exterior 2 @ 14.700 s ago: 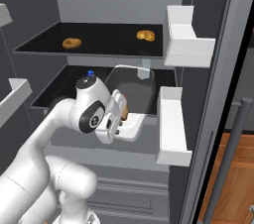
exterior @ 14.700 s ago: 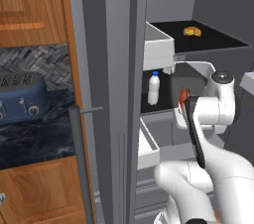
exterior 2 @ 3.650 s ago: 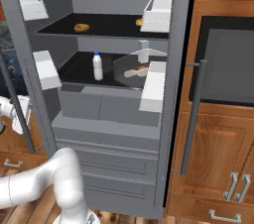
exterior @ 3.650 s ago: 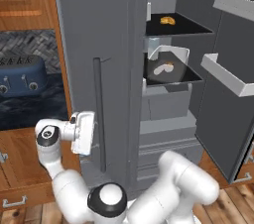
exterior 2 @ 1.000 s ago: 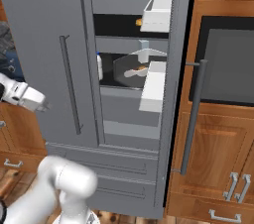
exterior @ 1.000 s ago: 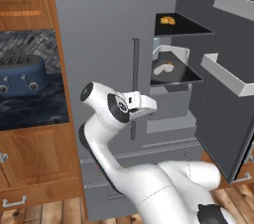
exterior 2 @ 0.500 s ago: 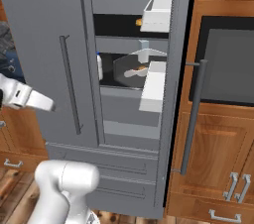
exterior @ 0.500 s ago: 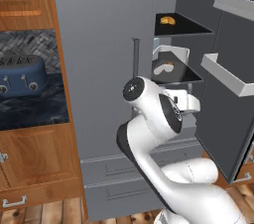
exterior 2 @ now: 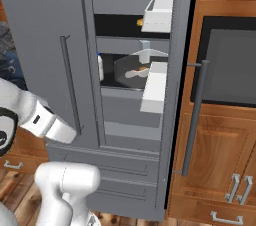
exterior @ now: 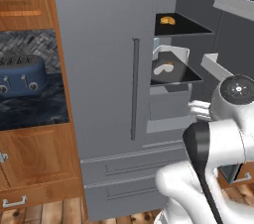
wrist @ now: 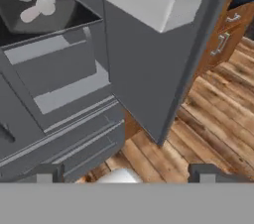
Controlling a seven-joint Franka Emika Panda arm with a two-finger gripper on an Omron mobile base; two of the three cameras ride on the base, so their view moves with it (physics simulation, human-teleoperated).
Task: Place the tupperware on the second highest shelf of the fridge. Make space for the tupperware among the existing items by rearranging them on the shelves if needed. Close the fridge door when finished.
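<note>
White rounded-corner tupperware (exterior: 171,64) sits on the flat black second highest shelf (exterior: 191,76) of the smooth grey fridge (exterior: 104,69). Left door shut, right fridge door (wrist: 163,64) ajar with a boxy white bin (wrist: 144,0). Gripper (wrist: 124,171) jaws wide, empty, low before the drawers, with wood floor (wrist: 213,114) free to one side.

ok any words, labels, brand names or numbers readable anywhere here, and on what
None can be read.
The white bottle in the fridge is too small for any label to show.
The blue toaster on the counter has dials but no legible marking.
</note>
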